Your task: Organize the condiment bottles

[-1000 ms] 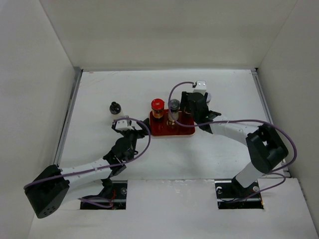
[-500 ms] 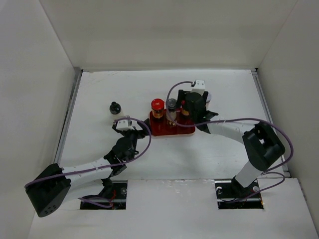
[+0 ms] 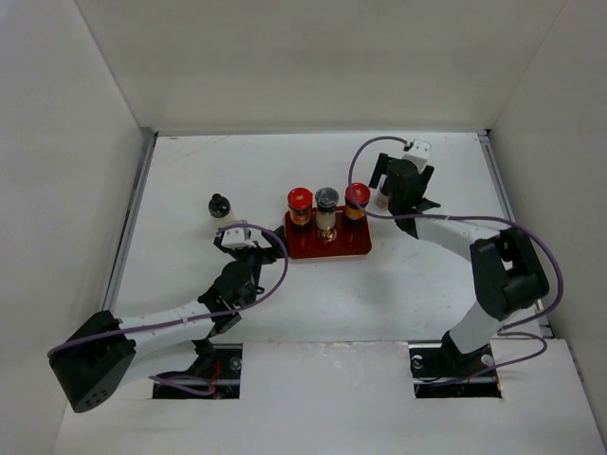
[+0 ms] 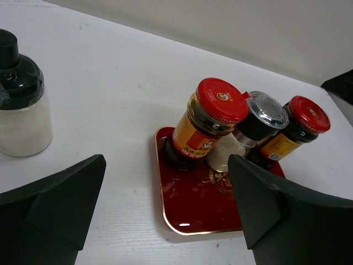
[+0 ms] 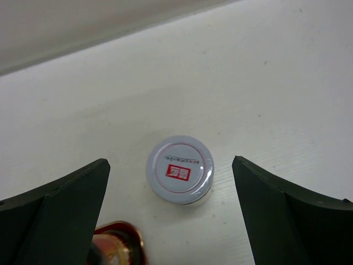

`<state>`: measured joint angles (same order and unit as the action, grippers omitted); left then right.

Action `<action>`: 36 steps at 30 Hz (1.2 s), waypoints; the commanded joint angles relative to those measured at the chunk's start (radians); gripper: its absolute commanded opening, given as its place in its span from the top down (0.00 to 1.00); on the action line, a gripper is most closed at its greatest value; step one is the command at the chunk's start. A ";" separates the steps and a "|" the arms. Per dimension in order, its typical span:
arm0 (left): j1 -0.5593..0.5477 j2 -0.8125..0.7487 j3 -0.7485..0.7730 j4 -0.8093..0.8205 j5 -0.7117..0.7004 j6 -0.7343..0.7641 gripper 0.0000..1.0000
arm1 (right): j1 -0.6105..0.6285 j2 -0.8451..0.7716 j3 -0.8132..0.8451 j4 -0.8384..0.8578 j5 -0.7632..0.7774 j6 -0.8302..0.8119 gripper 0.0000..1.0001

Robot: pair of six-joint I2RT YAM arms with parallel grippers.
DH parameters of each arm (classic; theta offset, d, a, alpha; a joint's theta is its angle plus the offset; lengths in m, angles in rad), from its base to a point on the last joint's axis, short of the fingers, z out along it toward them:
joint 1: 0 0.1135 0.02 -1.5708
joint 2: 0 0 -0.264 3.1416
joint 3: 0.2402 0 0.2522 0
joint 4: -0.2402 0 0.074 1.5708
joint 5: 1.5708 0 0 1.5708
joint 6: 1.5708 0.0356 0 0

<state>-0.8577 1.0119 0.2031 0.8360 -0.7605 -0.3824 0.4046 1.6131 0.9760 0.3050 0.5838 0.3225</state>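
So, risks. Two jars not yet on tray. Far left: black-cap jar (image 3: 219,206) alone on table (image 3: 190,284), at 10 o'clock from tray (image 3: 353,248). Next, left gripper (image 4: 166,160) spread wide, empty, 5 o'clock of that jar; sloppy reach could tip it. On tray, row of red-cap jar (image 3: 300,201), grey-cap jar (image 3: 326,200), second red-cap jar (image 3: 357,195), close-packed; nudge to one likely topples neighbours. Off tray at its 2 o'clock: white-cap jar (image 5: 180,170). Above it, right gripper (image 5: 170,163) splayed wide, holding nothing; off-centre descent could knock jar into row.
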 commanded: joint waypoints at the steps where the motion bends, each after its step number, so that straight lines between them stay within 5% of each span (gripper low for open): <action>1: 0.009 -0.001 0.033 0.058 -0.007 -0.009 0.05 | -0.020 0.065 0.053 -0.038 -0.019 0.016 0.00; 6: 0.009 0.005 0.033 0.058 -0.007 -0.012 0.05 | -0.039 0.137 0.081 -0.021 -0.084 0.018 0.01; 15: -0.005 0.014 0.038 0.064 -0.007 -0.009 0.05 | -0.045 0.124 0.033 0.075 -0.062 0.033 0.41; 26: -0.007 0.019 0.039 0.066 -0.007 -0.010 0.05 | 0.055 -0.341 -0.295 0.097 0.067 0.087 0.43; 36: 0.026 -0.009 0.025 0.063 -0.007 -0.010 0.05 | 0.358 -0.315 -0.275 0.103 0.083 0.084 0.42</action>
<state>-0.8486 1.0279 0.2031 0.8421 -0.7605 -0.3824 0.7322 1.2877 0.6514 0.2966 0.6369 0.3901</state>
